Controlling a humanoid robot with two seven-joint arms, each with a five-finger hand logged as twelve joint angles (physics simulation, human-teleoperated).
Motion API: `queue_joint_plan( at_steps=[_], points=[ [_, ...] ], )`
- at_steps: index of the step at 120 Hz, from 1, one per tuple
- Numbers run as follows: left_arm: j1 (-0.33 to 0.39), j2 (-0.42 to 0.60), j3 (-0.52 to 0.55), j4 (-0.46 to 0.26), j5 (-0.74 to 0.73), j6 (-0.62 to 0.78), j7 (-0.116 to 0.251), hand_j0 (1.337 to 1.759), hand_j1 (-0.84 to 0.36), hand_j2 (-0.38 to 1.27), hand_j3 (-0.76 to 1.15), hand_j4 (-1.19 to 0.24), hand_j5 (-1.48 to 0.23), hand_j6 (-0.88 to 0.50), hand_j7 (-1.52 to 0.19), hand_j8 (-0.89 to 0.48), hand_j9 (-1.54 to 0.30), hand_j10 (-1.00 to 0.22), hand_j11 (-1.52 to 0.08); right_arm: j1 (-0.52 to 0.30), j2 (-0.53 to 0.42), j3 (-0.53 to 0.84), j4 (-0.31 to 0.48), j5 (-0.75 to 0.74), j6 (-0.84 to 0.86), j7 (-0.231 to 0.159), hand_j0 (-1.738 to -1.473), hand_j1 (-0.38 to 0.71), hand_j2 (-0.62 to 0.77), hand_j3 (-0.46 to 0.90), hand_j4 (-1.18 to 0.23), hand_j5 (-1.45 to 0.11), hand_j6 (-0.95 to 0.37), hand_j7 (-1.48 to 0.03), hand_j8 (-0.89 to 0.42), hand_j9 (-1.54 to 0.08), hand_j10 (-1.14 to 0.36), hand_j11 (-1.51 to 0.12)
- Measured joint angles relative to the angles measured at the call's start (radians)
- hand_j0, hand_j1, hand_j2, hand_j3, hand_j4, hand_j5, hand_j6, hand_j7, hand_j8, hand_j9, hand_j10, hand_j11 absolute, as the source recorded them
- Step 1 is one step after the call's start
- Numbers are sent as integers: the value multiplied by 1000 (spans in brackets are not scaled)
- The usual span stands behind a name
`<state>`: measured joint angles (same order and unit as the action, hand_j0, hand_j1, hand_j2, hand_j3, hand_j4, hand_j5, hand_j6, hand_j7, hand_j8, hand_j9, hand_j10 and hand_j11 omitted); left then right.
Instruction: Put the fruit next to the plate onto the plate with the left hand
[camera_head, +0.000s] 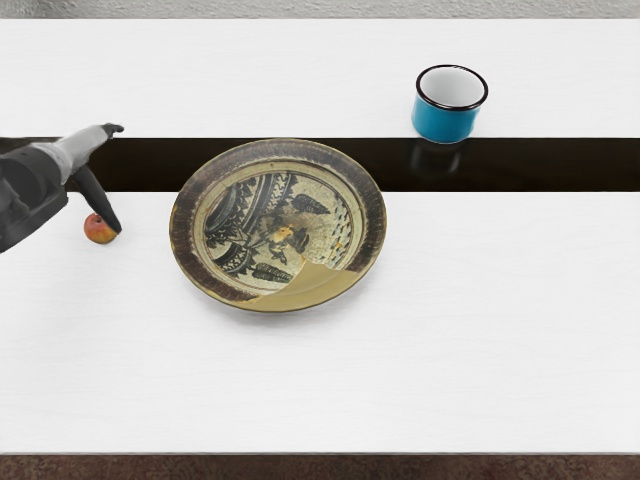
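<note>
A small red and yellow fruit (98, 229) lies on the white table, a short way left of the plate. The round patterned plate (372, 215) has a dark brown rim and a black drawing inside, and nothing lies on it. My left hand (97, 180) comes in from the left edge, just above the fruit. One finger points up and right, and a dark finger (100, 205) reaches down to touch the fruit's right side. The hand's fingers are spread and do not enclose the fruit.
A blue enamel mug (448, 104) with a white inside stands at the back right. A dark gap (500, 165) runs across the table behind the plate.
</note>
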<state>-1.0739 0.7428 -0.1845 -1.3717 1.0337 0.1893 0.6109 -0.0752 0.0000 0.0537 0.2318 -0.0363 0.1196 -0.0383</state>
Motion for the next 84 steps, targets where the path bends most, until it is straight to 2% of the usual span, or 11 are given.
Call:
queue_joint_plan(
  at_steps=[14, 33, 61, 77, 84],
  points=[
    [5, -33, 127, 4, 122, 171, 0, 1658, 314, 9, 0, -36, -41, -37, -40, -37, -40, -35, -40, 0, 0, 0, 0, 0, 0, 0, -1658, -331, -3, 0, -15, -20, -15, -20, -15, -20, -15, -20],
    [32, -34, 210, 7, 201, 246, 0, 1658, 300, 12, 0, -48, -57, -50, -56, -50, -56, -48, -56, 0, 0, 0, 0, 1, 0, 0, -1658, -331, -3, 0, -15, -20, -15, -20, -15, -20, -15, -20],
    [21, -57, 273, 12, 218, 255, 0, 1658, 178, 33, 0, -150, -190, -152, -189, -152, -189, -150, -189, 0, 0, 0, 0, 1, 0, 0, -1658, -331, -3, 0, -15, -20, -15, -20, -15, -20, -15, -20],
    [1, -62, 307, 13, 208, 195, 0, 1658, 120, 43, 0, -199, -253, -201, -253, -201, -252, -199, -252, 0, 0, 0, 0, 1, 0, 0, -1658, -331, -3, 0, -15, -20, -15, -20, -15, -20, -15, -20],
    [-34, -62, 310, 13, 199, 145, 0, 1658, 103, 46, 0, -214, -271, -215, -271, -215, -271, -213, -270, 0, 0, 0, 0, 1, 0, 0, -1658, -331, -3, 0, -15, -20, -15, -20, -15, -20, -15, -20]
  ],
)
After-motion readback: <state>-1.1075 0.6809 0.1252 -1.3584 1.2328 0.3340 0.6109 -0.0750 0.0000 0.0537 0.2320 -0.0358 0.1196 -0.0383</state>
